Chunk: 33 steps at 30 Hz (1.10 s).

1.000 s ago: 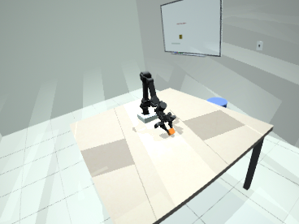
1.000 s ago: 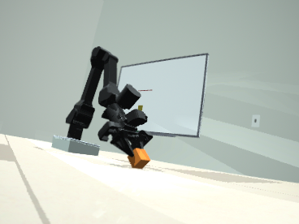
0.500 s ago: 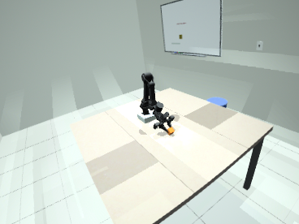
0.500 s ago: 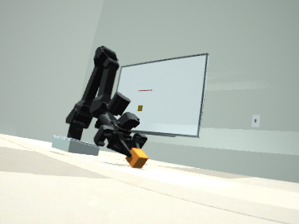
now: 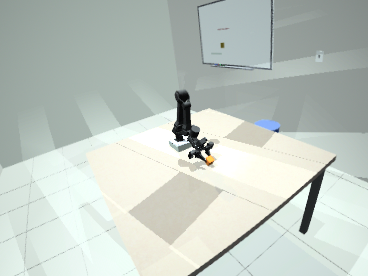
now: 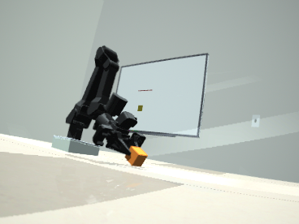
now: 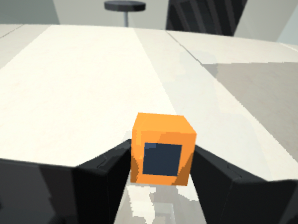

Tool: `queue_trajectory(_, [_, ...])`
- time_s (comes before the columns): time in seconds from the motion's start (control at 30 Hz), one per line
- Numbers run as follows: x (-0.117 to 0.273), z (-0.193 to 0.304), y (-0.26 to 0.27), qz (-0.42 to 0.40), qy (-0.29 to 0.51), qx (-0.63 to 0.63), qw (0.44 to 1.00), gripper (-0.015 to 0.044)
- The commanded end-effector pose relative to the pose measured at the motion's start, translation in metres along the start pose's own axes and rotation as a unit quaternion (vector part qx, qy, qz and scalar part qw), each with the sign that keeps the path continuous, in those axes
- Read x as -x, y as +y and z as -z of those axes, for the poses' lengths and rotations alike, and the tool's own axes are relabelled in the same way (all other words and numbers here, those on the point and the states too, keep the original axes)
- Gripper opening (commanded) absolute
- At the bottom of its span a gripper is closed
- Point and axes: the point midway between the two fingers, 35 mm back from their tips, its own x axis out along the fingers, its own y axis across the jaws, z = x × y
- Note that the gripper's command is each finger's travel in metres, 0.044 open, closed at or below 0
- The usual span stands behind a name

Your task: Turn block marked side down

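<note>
The orange block (image 5: 210,160) (image 6: 136,157) (image 7: 160,123) is held between the fingertips of my gripper (image 5: 208,158) (image 6: 133,152) (image 7: 160,146), which is shut on it. The marked side, with a dark blue square (image 7: 162,159), faces back toward the wrist camera. My gripper slants forward and down, so the block is tilted, with a corner lowest in the exterior view. The block is very low over the table (image 5: 250,185) (image 6: 81,203) (image 7: 100,65); whether that corner touches the top I cannot tell. The block's far side and underside are hidden in the wrist view.
The arm's pale base (image 5: 180,144) (image 6: 75,146) stands on the table behind the gripper. Shaded patches lie across the tabletop. A blue round object (image 5: 267,125) is beyond the table's far edge. A dark stool (image 7: 125,6) stands past the edge in the wrist view.
</note>
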Motion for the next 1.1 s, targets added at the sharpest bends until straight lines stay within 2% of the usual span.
queue_trajectory(0.0, [0.0,0.0002,-0.0009,0.003,0.0,-0.002,1.0,0.0])
queue_trajectory(0.1, [0.0,0.0002,-0.0009,0.003,0.0,-0.002,1.0,0.0])
queue_trajectory(0.67, [0.0,0.0002,-0.0009,0.003,0.0,-0.002,1.0,0.044])
queue_trajectory(1.07, [0.0,0.0002,-0.0009,0.003,0.0,-0.002,1.0,0.044])
